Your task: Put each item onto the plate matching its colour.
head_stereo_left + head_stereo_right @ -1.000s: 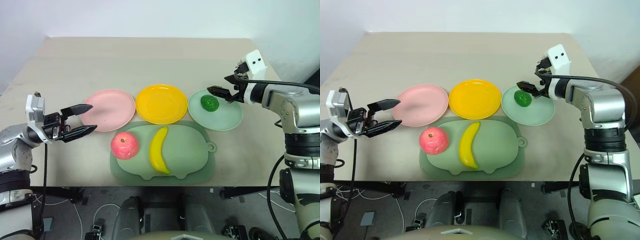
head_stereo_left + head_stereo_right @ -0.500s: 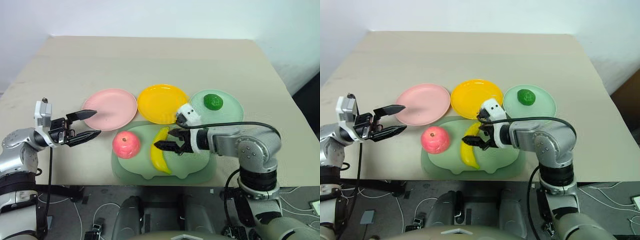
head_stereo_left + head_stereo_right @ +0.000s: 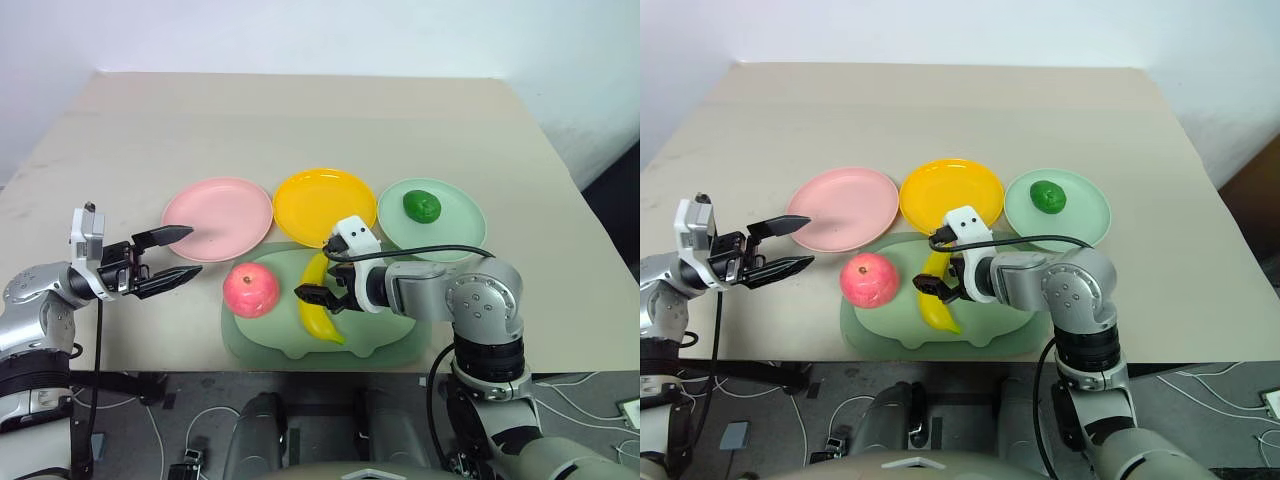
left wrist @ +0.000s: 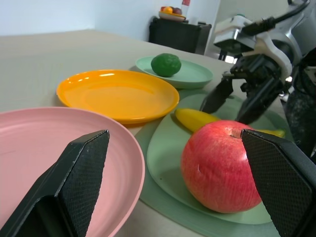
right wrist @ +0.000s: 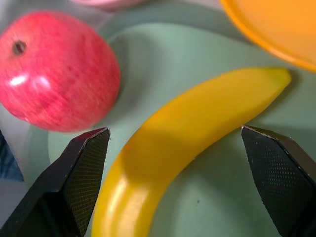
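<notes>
A beige table [image 3: 300, 120] with a matte top fills the head view, backed by a pale wall at 12 o'clock; its far half lies bare. At the near edge, 6 o'clock, a sage-green board [image 3: 390, 335] sits just inside the rim, and dark floor with cables shows below. In the left wrist view a dark cabinet [image 4: 178, 34] stands in the room behind.

Three plates line up across the middle: the pink plate [image 3: 218, 218] at 9 o'clock of the yellow plate [image 3: 323, 207], the green plate [image 3: 450, 222] at 3 o'clock. The dark green fruit [image 3: 421, 206] sits on the green plate. The apple [image 3: 250, 290] and banana [image 3: 320, 302] both lie on the board, side by side and apart, at 6 o'clock of the pink and yellow plates.

The right gripper [image 3: 322, 296] hangs over the banana with its fingers spread wide on either side of it, holding nothing. The left gripper [image 3: 172, 255] is open too and empty, level, its tips by the pink plate's near-left rim, at 9 o'clock of the apple.

Open tabletop runs wide at 9 and 3 o'clock, beyond the plates.
</notes>
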You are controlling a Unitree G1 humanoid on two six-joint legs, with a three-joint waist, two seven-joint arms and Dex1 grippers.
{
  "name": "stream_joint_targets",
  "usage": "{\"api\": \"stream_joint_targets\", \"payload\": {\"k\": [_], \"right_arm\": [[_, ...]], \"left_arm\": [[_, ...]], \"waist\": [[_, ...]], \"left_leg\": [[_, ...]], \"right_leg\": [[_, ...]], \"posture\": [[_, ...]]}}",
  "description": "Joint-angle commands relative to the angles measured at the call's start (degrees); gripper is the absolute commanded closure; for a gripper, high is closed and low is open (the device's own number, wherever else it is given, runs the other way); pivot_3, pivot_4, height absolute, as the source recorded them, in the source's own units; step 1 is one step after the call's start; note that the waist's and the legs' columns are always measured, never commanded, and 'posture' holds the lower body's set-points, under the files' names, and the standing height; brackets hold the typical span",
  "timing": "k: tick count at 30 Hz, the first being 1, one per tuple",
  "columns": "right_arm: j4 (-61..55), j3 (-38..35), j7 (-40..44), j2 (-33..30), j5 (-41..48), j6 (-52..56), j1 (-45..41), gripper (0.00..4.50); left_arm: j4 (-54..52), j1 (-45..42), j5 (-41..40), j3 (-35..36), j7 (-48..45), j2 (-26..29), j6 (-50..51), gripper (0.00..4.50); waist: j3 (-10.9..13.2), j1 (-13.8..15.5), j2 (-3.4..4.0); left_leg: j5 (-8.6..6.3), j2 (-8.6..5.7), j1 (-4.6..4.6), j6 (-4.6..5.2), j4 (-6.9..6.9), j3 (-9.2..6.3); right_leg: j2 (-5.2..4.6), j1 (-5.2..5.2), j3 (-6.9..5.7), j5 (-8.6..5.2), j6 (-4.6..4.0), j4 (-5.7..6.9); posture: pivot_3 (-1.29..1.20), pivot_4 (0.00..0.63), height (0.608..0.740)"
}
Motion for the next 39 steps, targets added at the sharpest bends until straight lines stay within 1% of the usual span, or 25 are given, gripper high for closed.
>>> {"api": "stream_joint_targets", "payload": {"k": [1,9,13,18,19,20,25,26,28,30,34,36,39], "right_arm": [[0.5,2.3,-2.1,-2.0,2.7,0.4,-2.5,0.04],[0.3,7.7,-2.7,-6.8,3.6,0.4,-3.5,0.04],[-0.1,10.1,-1.9,-8.8,3.1,0.4,-4.3,0.83],[-0.8,12.0,0.0,-11.5,4.0,0.4,-4.5,2.51],[-1.1,12.5,0.9,-12.4,4.7,0.4,-4.5,2.76],[-1.5,13.1,2.0,-13.8,5.7,0.4,-4.5,2.86],[-4.5,15.3,8.3,-21.4,10.5,0.4,-4.4,2.86],[-4.8,15.1,9.4,-22.2,10.8,0.4,-4.7,2.86],[-4.0,12.3,12.7,-23.2,11.9,0.4,-6.2,2.86],[-2.2,8.9,14.9,-22.7,12.5,0.4,-7.7,2.86],[6.7,2.4,17.2,-20.0,9.2,-1.3,-13.7,2.86],[11.5,0.5,17.4,-18.2,6.6,-3.1,-16.7,2.86],[21.0,1.2,18.1,-16.6,-0.8,-9.8,-21.9,2.86]], "left_arm": [[-1.7,-0.1,-0.6,0.9,0.1,0.5,0.0,0.00],[-1.6,-0.3,-0.6,0.7,0.2,0.3,0.1,0.00],[-1.5,-0.6,-0.5,0.6,0.4,0.2,0.0,0.00],[-1.3,-1.0,-0.3,0.4,0.6,0.1,0.0,0.00],[-1.3,-1.1,-0.3,0.4,0.6,0.1,0.0,0.00],[-1.2,-1.3,-0.3,0.4,0.6,0.1,0.0,0.00],[-0.7,-1.8,-0.2,0.2,0.6,0.1,-0.2,0.00],[-0.6,-1.8,-0.2,0.2,0.6,0.1,-0.3,0.00],[-0.4,-2.0,-0.2,0.2,0.5,0.1,-0.2,0.00],[-0.1,-2.2,-0.1,0.2,0.4,0.1,-0.3,0.00],[0.5,-2.5,0.0,0.1,0.2,0.0,-0.7,0.00],[0.8,-2.5,0.3,-0.2,0.0,0.0,-0.9,0.00],[1.5,-2.9,0.7,-0.5,-0.1,0.0,-1.4,0.00]], "waist": [[0.0,0.0,0.00],[0.0,0.0,0.00],[0.0,0.1,-0.01],[0.0,0.1,-0.01],[0.0,0.1,-0.01],[0.0,0.2,-0.01],[0.0,0.3,-0.04],[0.0,0.3,-0.04],[0.0,0.2,-0.03],[0.0,0.2,-0.03],[0.0,0.0,-0.02],[0.0,0.1,-0.02],[0.0,0.1,-0.02]], "left_leg": [[0.00,0.00,0.00,0.00,0.00,0.00],[0.00,0.00,-0.03,0.00,-0.02,0.00],[0.00,0.00,-0.02,0.00,-0.02,0.00],[0.00,0.00,-0.02,0.00,-0.02,-0.01],[0.00,0.00,-0.02,0.00,-0.02,-0.01],[0.00,0.00,-0.02,0.00,-0.02,-0.01],[-0.01,0.00,-0.10,-0.01,-0.02,-0.01],[-0.01,0.00,-0.10,-0.01,-0.02,-0.01],[-0.01,0.00,-0.12,-0.01,-0.03,-0.01],[-0.01,0.00,-0.14,0.00,-0.03,-0.01],[0.01,0.01,-0.25,0.01,-0.01,0.00],[0.01,0.02,-0.27,0.02,0.00,-0.01],[0.01,0.05,-0.35,0.02,-0.01,-0.01]], "right_leg": [[0.00,0.00,0.00,0.00,0.00,-0.01],[0.00,0.00,0.00,0.00,0.00,-0.06],[0.00,0.01,0.00,0.00,0.00,-0.07],[0.00,0.01,-0.01,0.00,0.00,-0.08],[0.00,0.01,0.00,-0.01,0.00,-0.08],[0.00,0.01,-0.01,-0.01,0.00,-0.09],[0.00,0.02,-0.01,-0.01,0.00,-0.21],[-0.01,0.01,-0.01,-0.01,-0.01,-0.23],[-0.01,-0.02,-0.01,-0.01,-0.01,-0.23],[0.00,-0.08,-0.01,-0.01,0.00,-0.18],[0.01,-0.24,-0.01,0.01,0.00,-0.07],[0.04,-0.28,-0.02,0.05,0.00,-0.05],[0.06,-0.35,-0.04,0.06,0.02,-0.06]], "posture": [[0.00,0.150,0.684],[0.00,0.150,0.684],[0.00,0.150,0.684],[0.00,0.150,0.684],[0.00,0.150,0.684],[0.00,0.150,0.684],[0.00,0.150,0.684],[0.00,0.150,0.684],[0.00,0.150,0.684],[0.00,0.150,0.684],[0.00,0.150,0.684],[0.00,0.150,0.684],[0.00,0.150,0.684]]}}
